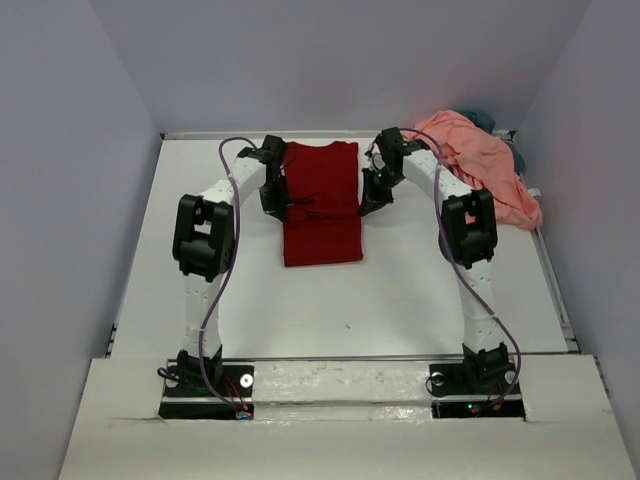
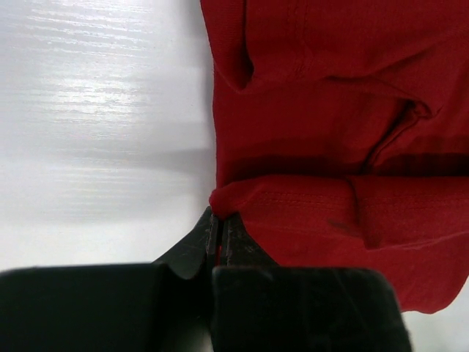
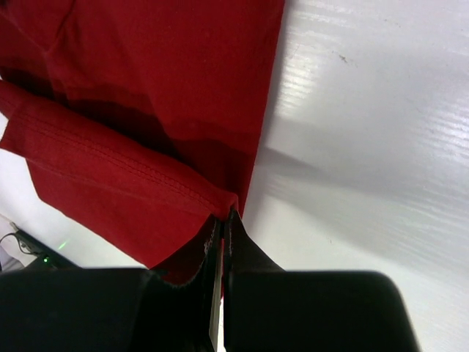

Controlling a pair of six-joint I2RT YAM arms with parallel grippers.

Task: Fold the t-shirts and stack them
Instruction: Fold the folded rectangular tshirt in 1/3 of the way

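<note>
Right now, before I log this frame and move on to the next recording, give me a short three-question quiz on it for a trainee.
1. True or false: the left gripper and the right gripper are each shut on an edge of the dark red t-shirt.
2. Where is the salmon pink t-shirt? A) crumpled at the far right corner of the table; B) folded flat between the arms; C) draped over the left arm.
3. What colour is the third t-shirt, peeking out behind the pink one?

Key: 1 true; 2 A; 3 blue-grey.
</note>
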